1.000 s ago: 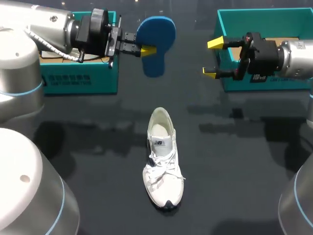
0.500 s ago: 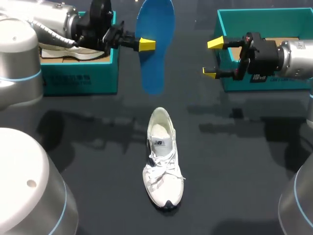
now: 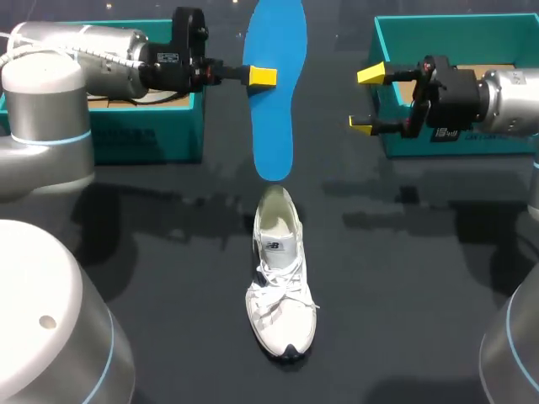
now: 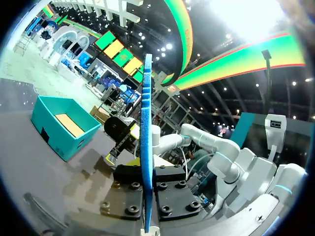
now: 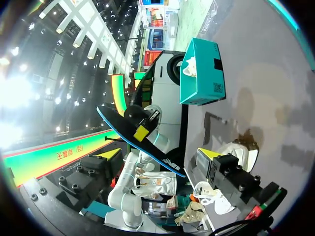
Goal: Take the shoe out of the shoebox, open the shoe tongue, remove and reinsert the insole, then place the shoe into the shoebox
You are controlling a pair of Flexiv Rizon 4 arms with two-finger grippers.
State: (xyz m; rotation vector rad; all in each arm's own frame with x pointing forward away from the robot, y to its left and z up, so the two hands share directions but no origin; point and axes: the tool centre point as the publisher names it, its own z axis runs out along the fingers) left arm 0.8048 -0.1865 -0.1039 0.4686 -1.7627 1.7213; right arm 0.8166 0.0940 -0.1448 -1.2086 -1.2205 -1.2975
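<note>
Dark tbl [image 3: 404, 278], shoe [image 3: 281, 286], 2 shoeboxes [image 3: 143, 139], insole [image 3: 274, 93] aloft

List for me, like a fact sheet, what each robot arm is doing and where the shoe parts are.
left gripper: shut on the blue insole, held up over the table
insole: hangs lengthwise, lower end near the heel of the shoe; cannot tell if they touch
shoe: white, laced, lying on the table
right gripper: open, empty, by the right box
left box: teal, like the right box
</note>
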